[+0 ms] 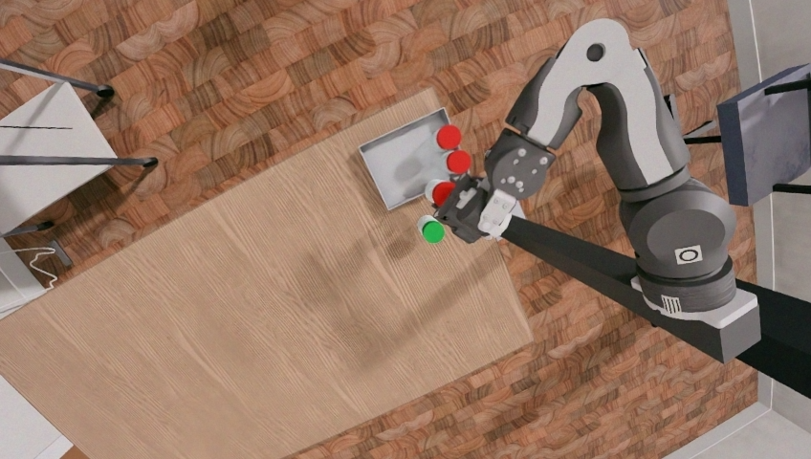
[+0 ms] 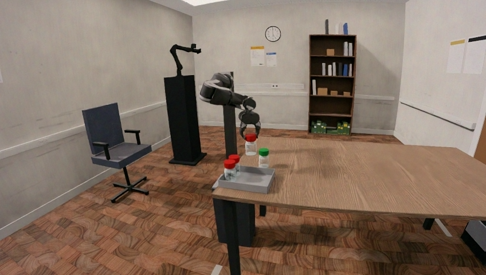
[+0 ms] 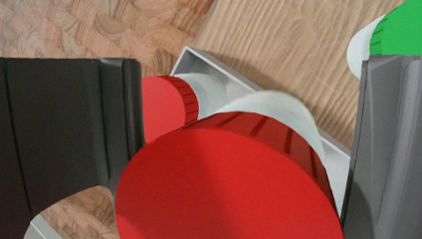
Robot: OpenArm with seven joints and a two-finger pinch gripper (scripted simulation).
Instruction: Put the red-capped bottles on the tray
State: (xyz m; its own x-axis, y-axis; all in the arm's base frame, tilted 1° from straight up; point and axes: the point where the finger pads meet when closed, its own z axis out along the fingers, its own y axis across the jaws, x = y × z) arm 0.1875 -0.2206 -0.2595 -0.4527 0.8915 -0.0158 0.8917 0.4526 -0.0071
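My gripper (image 1: pixel 449 200) is shut on a clear bottle with a red cap (image 1: pixel 441 192) and holds it upright in the air over the near corner of the grey tray (image 1: pixel 406 158). The held bottle also shows in the exterior view (image 2: pixel 250 144) and fills the wrist view (image 3: pixel 224 179). Two other red-capped bottles (image 1: pixel 449 137) (image 1: pixel 458 161) stand in the tray along its right side. A green-capped bottle (image 1: pixel 432 229) stands on the table just outside the tray, close to my gripper; its cap shows in the wrist view (image 3: pixel 398 32).
The tray sits at the table's corner, near the edges. The arm's black pedestal beam (image 1: pixel 597 273) runs beside the table. A blue chair (image 2: pixel 110 142) and a black stand (image 2: pixel 182 116) are on the floor beyond the table.
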